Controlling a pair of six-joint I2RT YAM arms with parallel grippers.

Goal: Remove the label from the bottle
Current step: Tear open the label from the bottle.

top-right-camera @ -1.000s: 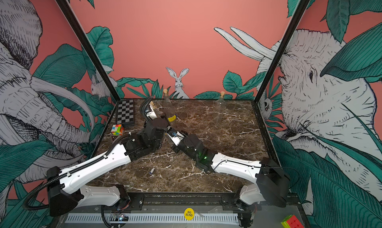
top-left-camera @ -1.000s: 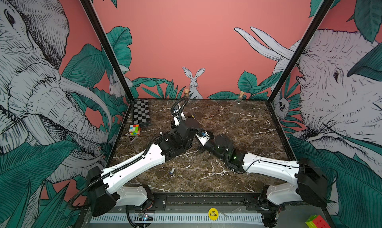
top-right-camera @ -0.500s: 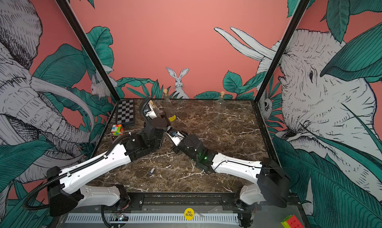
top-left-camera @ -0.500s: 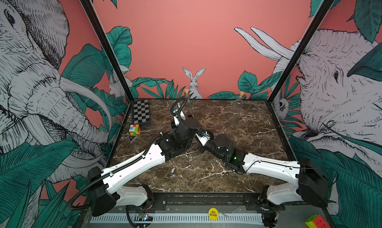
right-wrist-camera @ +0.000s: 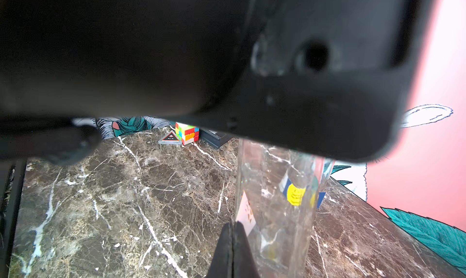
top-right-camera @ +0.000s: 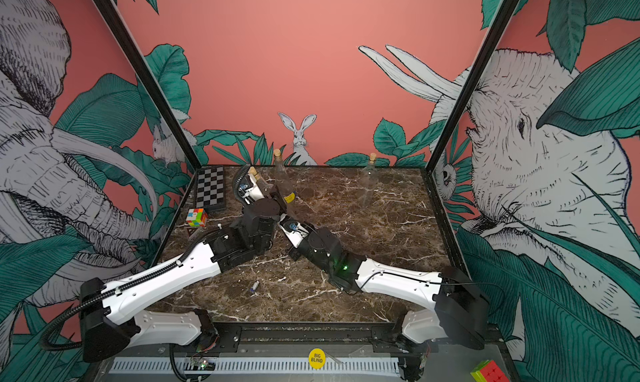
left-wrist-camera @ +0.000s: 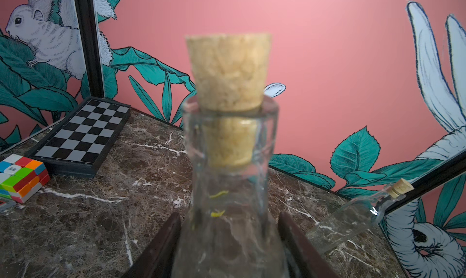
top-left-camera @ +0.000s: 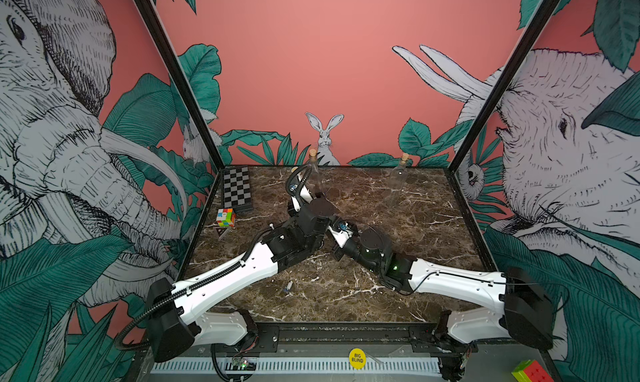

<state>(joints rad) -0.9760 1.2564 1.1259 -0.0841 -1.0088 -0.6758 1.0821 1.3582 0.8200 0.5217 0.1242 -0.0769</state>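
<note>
The left gripper is clamping the bottle just below its neck. Its jaws are standing about halfway apart, with a finger pressing each side. I'm guessing that's to steady the glass while the other arm is peeling. The bottle is sitting toward the back left of the table, though I cannot tell whether its base is touching the marble.

The right gripper is pinching fully shut low on the glass, right at the corner of the pale label. The paper's edge is apparently caught between the tips (hard to be sure from here). Coming in low and sideways is probably giving it room to pull outward.

A yellow sticker is showing through the glass, and it is likely sitting on the bottle behind.

Counting up, I'm seeing:
- Three corked bottles: the held one, a second bottle just behind it, and a third bottle well apart to the right.
- Two cubes: one cube beside the single chessboard, and a spare cube outside the front rail.
</note>
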